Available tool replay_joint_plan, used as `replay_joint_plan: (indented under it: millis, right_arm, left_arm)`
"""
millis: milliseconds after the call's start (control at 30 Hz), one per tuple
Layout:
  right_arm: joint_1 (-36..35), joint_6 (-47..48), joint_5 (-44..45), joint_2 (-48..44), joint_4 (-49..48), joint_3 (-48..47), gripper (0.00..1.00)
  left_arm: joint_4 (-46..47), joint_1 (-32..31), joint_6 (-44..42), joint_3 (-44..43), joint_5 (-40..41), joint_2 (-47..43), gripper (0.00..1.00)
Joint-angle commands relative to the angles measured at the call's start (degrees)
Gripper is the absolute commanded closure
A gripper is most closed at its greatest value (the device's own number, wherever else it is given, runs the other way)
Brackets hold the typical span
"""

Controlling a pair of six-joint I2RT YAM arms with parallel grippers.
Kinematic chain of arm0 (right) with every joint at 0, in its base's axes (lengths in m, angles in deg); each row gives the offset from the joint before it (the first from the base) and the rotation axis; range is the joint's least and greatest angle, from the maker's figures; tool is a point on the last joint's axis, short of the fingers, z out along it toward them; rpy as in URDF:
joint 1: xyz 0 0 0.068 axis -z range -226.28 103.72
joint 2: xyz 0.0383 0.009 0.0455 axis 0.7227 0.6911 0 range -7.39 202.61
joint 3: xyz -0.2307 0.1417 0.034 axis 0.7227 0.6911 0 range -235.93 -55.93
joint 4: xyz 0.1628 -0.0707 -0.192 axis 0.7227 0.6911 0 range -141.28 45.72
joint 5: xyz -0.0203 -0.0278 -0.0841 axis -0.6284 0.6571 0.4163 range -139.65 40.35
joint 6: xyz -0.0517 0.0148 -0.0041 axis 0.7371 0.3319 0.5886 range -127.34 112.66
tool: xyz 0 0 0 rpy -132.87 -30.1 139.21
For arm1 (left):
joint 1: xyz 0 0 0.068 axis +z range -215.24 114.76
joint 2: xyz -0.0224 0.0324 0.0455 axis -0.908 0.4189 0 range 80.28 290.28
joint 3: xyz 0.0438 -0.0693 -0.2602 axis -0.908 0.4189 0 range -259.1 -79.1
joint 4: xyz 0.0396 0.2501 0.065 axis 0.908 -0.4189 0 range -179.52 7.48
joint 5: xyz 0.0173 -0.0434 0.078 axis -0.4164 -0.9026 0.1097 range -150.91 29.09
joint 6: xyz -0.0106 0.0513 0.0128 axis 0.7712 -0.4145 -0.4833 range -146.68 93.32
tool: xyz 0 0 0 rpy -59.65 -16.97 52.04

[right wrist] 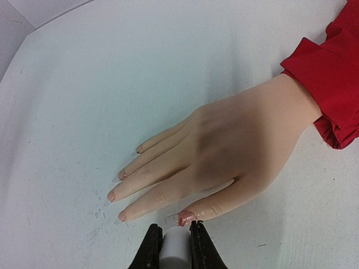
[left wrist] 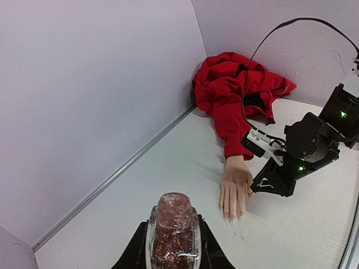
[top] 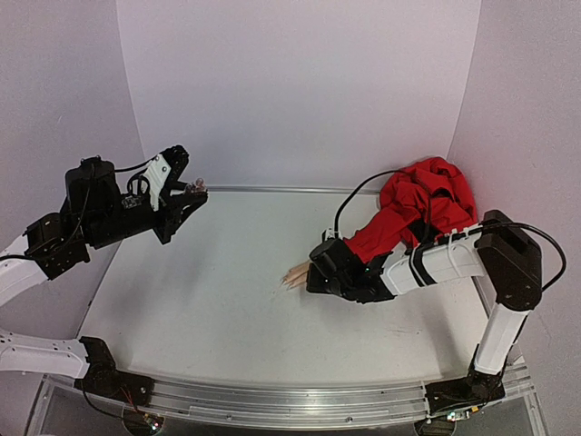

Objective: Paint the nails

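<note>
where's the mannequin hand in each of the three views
top external: right of centre, only the fingertips of the mannequin hand show.
left wrist: right of centre, palm down, fingers pointing toward the camera.
right wrist: fills the middle, fingers pointing left.
shared landmark: the red sleeve at its wrist.

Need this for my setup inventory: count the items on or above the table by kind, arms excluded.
Mannequin hand: 1
Red garment: 1
Open polish bottle: 1
White brush cap: 1
Total: 4
</note>
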Motion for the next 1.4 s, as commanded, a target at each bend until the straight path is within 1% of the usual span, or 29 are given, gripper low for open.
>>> replay_joint_plan:
  millis: [0, 767, 1067, 1367]
  right_arm:
    - [0.5, -0.6, 1.6, 0.8, 1.5, -1.6, 1.00]
    - [1.1, 1.2, 1.9, 2.5, 1.4, -2.9, 1.00]
    - [1.2, 2.3, 0.0, 3.5, 0.6, -3.9, 1.00]
    - [1.2, 1.3, -1.6, 4.1, 0.3, -3.6, 1.00]
  left_arm:
    - [1.6, 0.2, -0.4, -0.9, 0.8, -0.3, 1.00]
    - [1.6, 0.2, -0.5, -0.8, 1.1, -0.3, 1.00]
    - [1.6, 0.2, -0.6, -0.7, 1.1, -0.3, 1.00]
    - [1.6, 0.2, -0.6, -0.7, 1.1, -0.5, 1.00]
